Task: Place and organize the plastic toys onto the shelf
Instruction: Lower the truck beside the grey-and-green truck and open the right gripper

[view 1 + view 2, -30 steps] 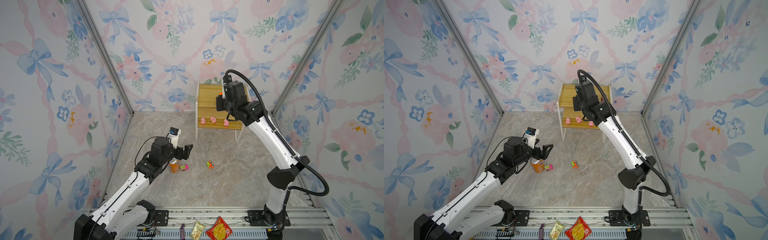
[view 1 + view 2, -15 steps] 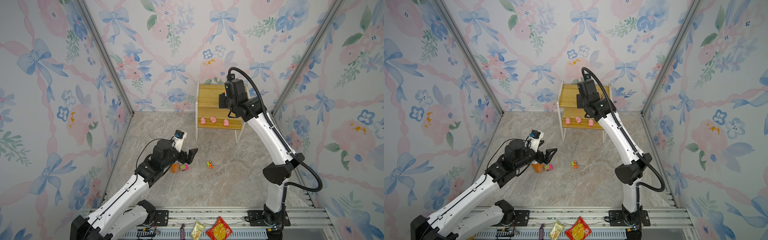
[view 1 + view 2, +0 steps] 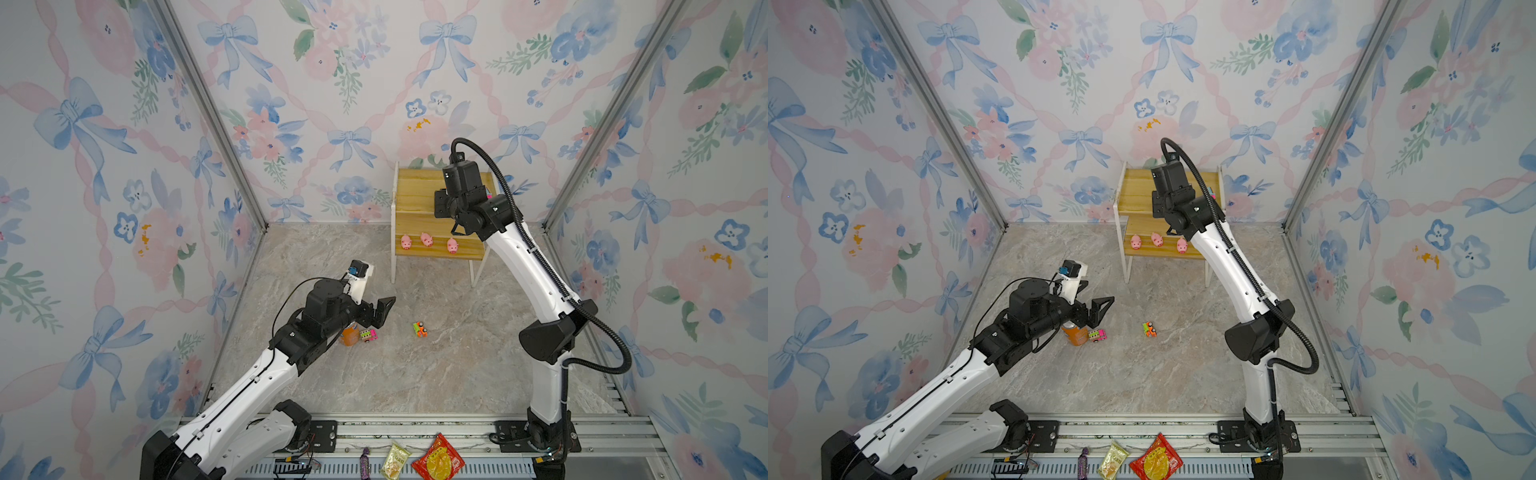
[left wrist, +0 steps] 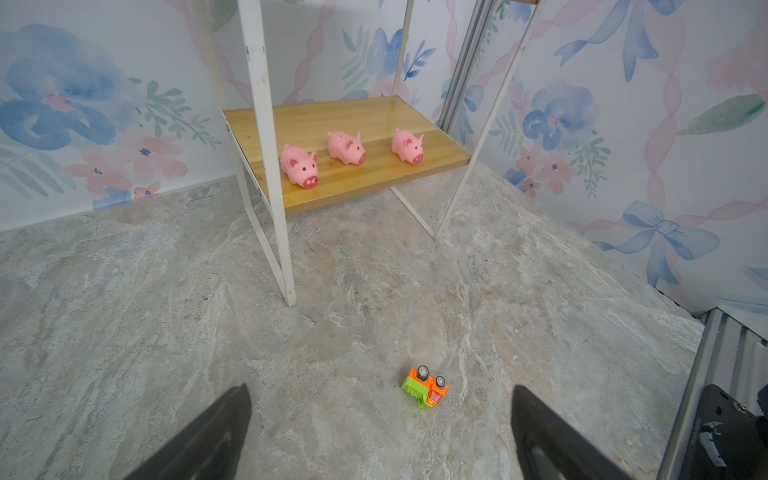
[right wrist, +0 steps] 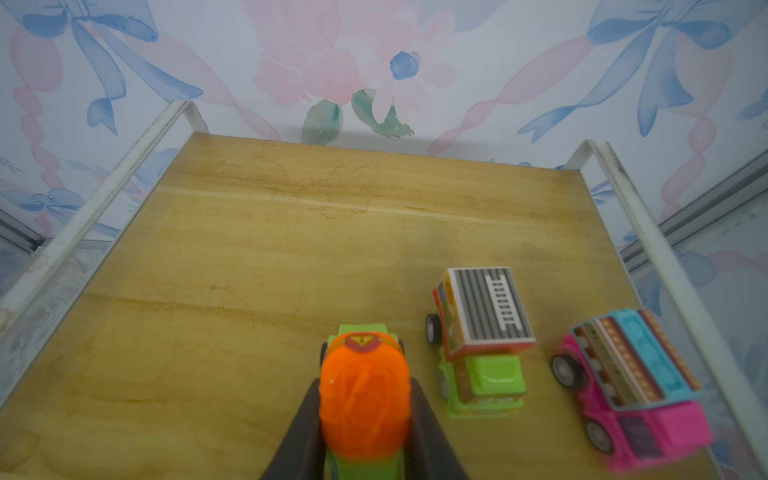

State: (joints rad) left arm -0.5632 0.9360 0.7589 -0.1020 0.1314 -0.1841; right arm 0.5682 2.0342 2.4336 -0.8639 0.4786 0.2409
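Orange-drum truck (image 5: 365, 409) in right hand (image 5: 365, 384): wrist-only

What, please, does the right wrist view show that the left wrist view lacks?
Right wrist only: the shelf's upper yellow wooden board, a green ladder-roofed toy truck, a pink blue-roofed toy truck, and the right gripper shut on a green toy truck with an orange drum. Left wrist only: three pink pig figures on the lower board, a tipped orange-and-green toy truck on the marble floor, the open left gripper. Both: the shelf's white frame, floral wallpaper.
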